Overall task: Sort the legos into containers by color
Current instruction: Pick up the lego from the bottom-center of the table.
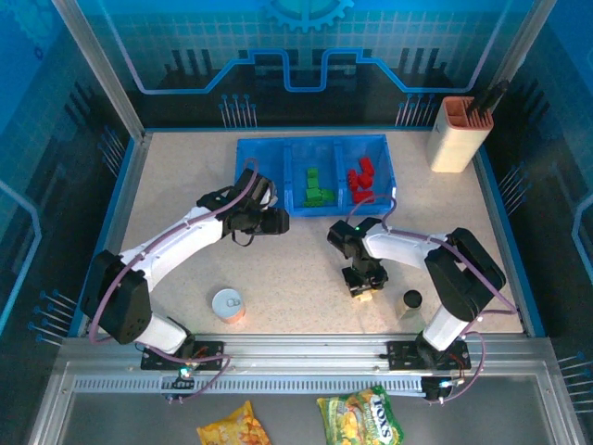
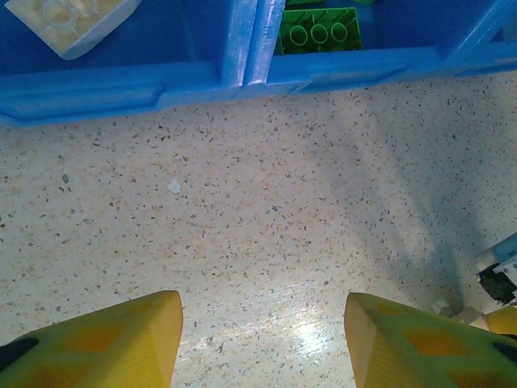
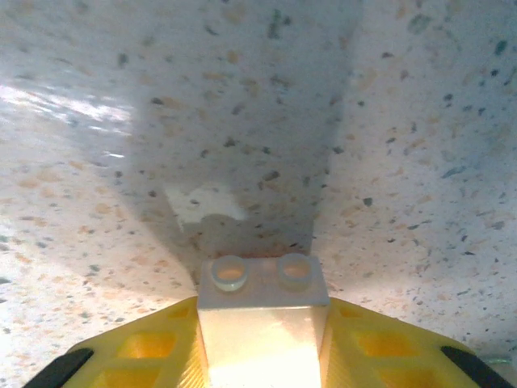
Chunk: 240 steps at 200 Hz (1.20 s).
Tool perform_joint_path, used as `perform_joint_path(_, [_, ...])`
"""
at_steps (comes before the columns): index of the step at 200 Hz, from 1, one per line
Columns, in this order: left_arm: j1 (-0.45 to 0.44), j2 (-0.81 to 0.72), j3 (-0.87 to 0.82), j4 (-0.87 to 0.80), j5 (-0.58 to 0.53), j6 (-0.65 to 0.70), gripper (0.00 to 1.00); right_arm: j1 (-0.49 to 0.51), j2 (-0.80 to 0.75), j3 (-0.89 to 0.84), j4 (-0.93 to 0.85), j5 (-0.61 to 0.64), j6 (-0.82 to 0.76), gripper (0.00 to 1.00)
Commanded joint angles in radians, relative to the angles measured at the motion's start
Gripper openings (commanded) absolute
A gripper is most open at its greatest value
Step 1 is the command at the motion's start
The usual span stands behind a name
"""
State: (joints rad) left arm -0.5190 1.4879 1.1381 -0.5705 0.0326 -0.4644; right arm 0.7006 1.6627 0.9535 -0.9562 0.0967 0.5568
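Nearest the arm bases, low on the desk [image 1: 296, 273]: saw the right jaws closed snugly on the held cream brick [image 3: 262, 303], pinched across its flat sides, studs pointing forward. Judged it light, rigid and smooth-walled, so safe to squeeze firmly; reckoned flat opposite faces the best hold, with a slip likely only from a corner grip. Farther out, found the left jaws parted and empty, hovering just short of the blue bin [image 1: 310, 140]. Inside the bin, spotted a binned cream brick [image 2: 69, 24] in the left compartment, green bricks [image 1: 318, 188] in the middle, red bricks [image 1: 361, 178] on the right.
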Motion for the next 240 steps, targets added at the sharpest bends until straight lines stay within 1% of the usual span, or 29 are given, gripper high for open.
perform_joint_path(1, [0.021, -0.005, 0.009, -0.011, 0.036, -0.001, 0.56, 0.024, 0.012, 0.052, -0.042, 0.010, 0.022, 0.35])
perform_joint_path(48, [0.097, -0.053, -0.037, -0.009, 0.070, 0.002, 0.56, 0.062, 0.052, 0.176, -0.068, 0.009, 0.019, 0.35])
perform_joint_path(91, [0.217, -0.111, -0.087, -0.046, 0.112, 0.035, 0.57, 0.116, 0.136, 0.348, -0.095, 0.043, 0.007, 0.35])
perform_joint_path(145, [0.372, -0.170, -0.120, -0.112, 0.167, 0.107, 0.57, 0.171, 0.265, 0.577, -0.087, 0.095, -0.025, 0.34])
perform_joint_path(207, [0.488, -0.216, -0.084, -0.212, 0.184, 0.184, 0.58, 0.187, 0.397, 0.785, 0.023, 0.102, -0.082, 0.33])
perform_joint_path(240, [0.530, -0.246, -0.096, -0.215, 0.167, 0.246, 0.58, 0.185, 0.449, 0.887, 0.084, 0.104, -0.097, 0.33])
